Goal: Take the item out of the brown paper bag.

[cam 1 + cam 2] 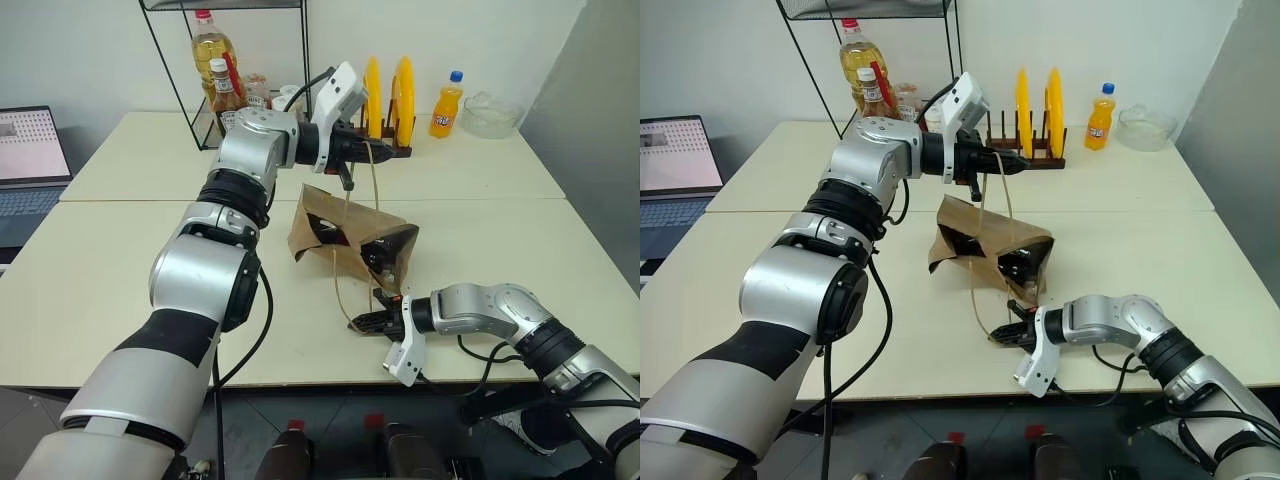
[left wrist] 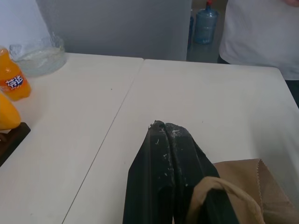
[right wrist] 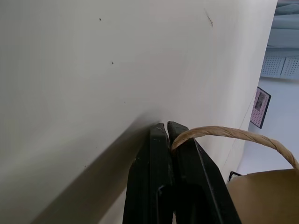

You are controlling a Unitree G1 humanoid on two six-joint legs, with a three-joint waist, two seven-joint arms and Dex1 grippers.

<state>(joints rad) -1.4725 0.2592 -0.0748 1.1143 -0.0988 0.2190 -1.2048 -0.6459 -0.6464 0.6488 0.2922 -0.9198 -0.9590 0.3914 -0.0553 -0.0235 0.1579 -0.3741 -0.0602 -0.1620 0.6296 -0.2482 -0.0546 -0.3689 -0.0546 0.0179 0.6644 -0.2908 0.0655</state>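
Brown paper bag (image 1: 345,235) on table (image 1: 140,260); both grippers pinching cord handles; plate rack (image 1: 385,105) behind.

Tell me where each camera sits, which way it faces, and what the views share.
Head eyes: look forward and down over both arms at the brown paper bag.
Left wrist: along the shut left gripper pinching a cord handle, across the table.
Right wrist: along the shut right gripper pinching the other handle.
Shared: bag, handles.

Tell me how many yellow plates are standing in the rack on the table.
2. Both stand upright side by side in the dark plate rack at the table's far side: one yellow plate nearer the left gripper, the other on the orange soda bottle's side. None seems hidden.
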